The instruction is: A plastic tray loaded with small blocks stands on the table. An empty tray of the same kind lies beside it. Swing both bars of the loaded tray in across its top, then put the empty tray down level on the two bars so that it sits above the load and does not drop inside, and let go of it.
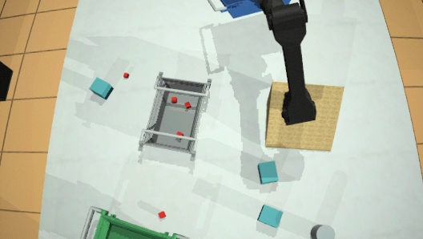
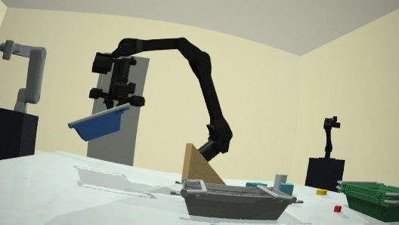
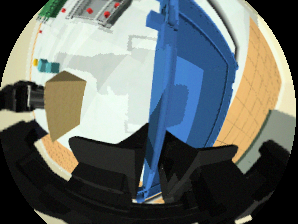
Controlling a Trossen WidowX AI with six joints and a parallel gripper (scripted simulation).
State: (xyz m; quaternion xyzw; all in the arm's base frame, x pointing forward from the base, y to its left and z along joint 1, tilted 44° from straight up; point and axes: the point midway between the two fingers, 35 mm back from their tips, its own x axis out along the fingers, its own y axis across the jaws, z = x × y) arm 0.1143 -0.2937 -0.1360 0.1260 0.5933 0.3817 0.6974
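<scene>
In the exterior view, left of the grey tray (image 1: 172, 120) (image 2: 234, 205) and well above the table, the blue tray (image 1: 241, 10) (image 2: 99, 126) (image 3: 192, 95) hangs tilted, its rim pinched by the gripper (image 2: 116, 106) (image 3: 152, 125). A wooden wedge (image 1: 324, 128) (image 2: 197, 167) (image 3: 65, 107) stands behind the grey tray, whose two bars (image 1: 182, 91) (image 1: 170, 134) lie across its top above three red blocks (image 1: 174, 99) (image 1: 187, 105) (image 1: 179, 134). Right of it stands a green tray (image 1: 132, 232) (image 2: 372, 207) (image 3: 50, 10).

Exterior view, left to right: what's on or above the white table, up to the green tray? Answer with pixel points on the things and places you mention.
Blue tray (image 2: 99, 126) (image 3: 187, 82) → wooden wedge (image 2: 194, 166) (image 1: 320, 132) (image 3: 65, 107) → grey tray (image 2: 234, 205) (image 1: 173, 124) → yellow disc (image 2: 321, 192) → red cube (image 2: 337, 208) → green tray (image 2: 372, 204) (image 1: 132, 232)
</scene>
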